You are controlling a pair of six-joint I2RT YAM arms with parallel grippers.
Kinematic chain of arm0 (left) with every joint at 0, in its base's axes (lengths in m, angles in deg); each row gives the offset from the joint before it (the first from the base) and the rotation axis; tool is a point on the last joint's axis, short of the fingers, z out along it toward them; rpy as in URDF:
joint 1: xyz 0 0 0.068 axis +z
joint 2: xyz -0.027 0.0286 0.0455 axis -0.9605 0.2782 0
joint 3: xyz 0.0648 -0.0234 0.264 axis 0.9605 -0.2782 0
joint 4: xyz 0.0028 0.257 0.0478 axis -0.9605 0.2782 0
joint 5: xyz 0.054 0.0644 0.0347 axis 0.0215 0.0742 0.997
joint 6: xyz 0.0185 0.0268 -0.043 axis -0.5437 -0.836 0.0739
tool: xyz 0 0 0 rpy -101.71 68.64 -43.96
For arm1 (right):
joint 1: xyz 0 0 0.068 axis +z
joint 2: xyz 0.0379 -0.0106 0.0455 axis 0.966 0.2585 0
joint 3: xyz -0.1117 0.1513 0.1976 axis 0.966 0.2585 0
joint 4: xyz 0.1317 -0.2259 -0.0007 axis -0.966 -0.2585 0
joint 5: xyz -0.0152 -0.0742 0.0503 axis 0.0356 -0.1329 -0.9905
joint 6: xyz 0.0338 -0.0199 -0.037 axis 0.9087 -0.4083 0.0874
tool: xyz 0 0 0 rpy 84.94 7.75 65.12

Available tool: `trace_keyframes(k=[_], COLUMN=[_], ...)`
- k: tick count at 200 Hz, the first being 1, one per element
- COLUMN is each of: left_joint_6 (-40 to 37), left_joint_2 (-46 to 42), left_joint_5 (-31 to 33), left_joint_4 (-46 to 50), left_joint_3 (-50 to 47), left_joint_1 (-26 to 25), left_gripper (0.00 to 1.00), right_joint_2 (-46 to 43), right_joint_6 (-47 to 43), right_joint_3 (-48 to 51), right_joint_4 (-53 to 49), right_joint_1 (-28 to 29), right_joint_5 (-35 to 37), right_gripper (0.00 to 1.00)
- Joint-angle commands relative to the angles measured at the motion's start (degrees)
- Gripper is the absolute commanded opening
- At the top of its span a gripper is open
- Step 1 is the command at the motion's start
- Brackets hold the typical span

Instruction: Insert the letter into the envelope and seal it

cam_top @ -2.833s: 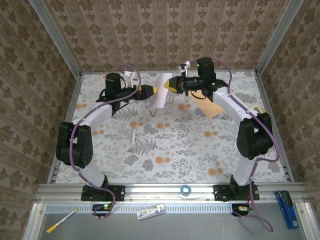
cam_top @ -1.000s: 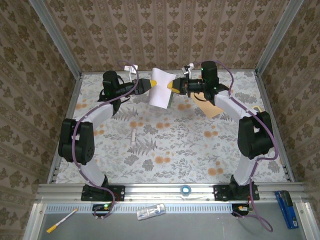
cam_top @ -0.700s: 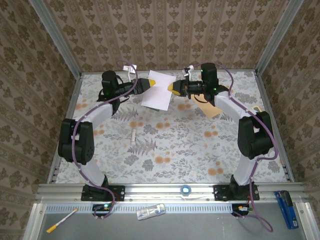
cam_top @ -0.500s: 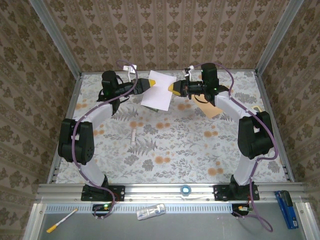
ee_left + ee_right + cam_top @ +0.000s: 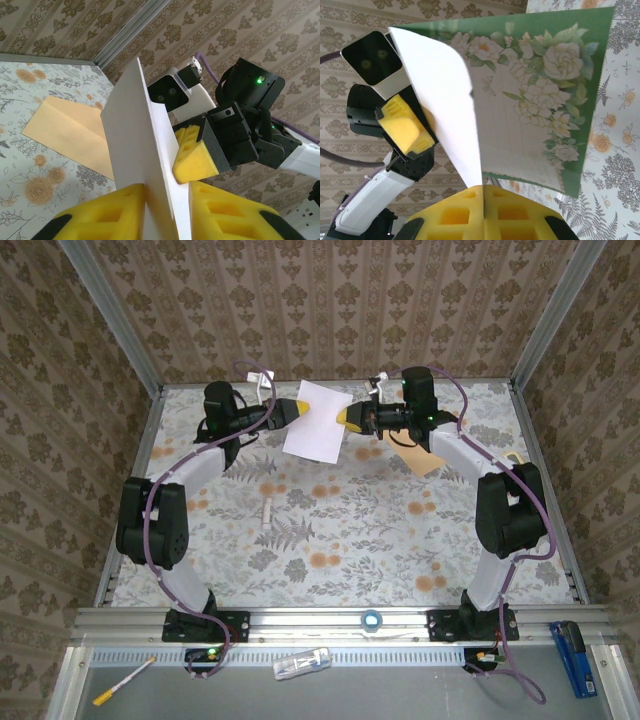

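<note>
Where the arms meet: the letter [image 5: 318,426] hangs above the far end of the table [image 5: 340,540], white back upward.
Right gripper [image 5: 343,417]: pinched tight on the letter's edge.
Left gripper [image 5: 304,408]: fingers narrow either side of the opposite edge; firm grip cannot be told.
Envelope [image 5: 428,460]: flat on the table beside the right arm.

We take this for a robotics lab cell dressed up as a home, not a real room. Bare aluminium posts [image 5: 110,315] stand at the upper left and upper right of the overhead frame, with damask wallpaper panels [image 5: 330,310] fitted between them. The left arm [image 5: 150,525] and the right arm [image 5: 508,510] (purple cables [image 5: 461,388] looped along both) are bolted to a slotted metal rail [image 5: 340,622] along the bottom, facing a counter [image 5: 350,535] covered in floral cloth.
</note>
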Motion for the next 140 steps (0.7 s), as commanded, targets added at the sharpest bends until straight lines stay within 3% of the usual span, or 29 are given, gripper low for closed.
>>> trace_keyframes(k=[1,37,45,63,83,102,117,140], left_joint_6=[-2.2,-2.7,-2.8,-3.3,-3.6,-3.7,-3.4,-3.2], left_joint_2=[-1.9,-2.3,-2.4,-2.7,-3.3,-4.0,-4.7,-7.2], left_joint_5=[-1.0,-0.8,-0.7,-0.5,0.2,0.7,1.6,5.2], left_joint_4=[1.6,1.9,1.9,2.0,2.0,1.9,1.9,1.9], left_joint_3=[1.0,1.1,1.0,0.7,0.3,0.1,0.1,-0.5], left_joint_1=[0.6,0.8,0.8,1.0,1.2,1.6,1.8,2.1], left_gripper=[0.21,0.04,0.0,0.0,0.0,0.0,0.0,0.0], right_joint_2=[-1.3,-1.9,-2.0,-2.5,-3.3,-4.4,-5.3,-7.6], right_joint_6=[-2.0,-3.1,-3.4,-4.5,-5.8,-7.6,-8.9,-8.5], right_joint_3=[-1.1,-0.8,-0.8,-0.9,-1.1,-1.5,-1.1,2.0], right_joint_4=[-1.8,-2.8,-3.2,-4.3,-5.6,-7.8,-9.1,-6.2], right_joint_1=[-0.3,-0.3,-0.3,-0.4,-0.9,-1.4,-2.0,-3.1], right_joint_5=[0.6,0.9,0.9,1.2,1.3,1.6,1.8,2.4], right_gripper=[0.0,0.0,0.02,0.11,0.35,0.78,0.98,1.0])
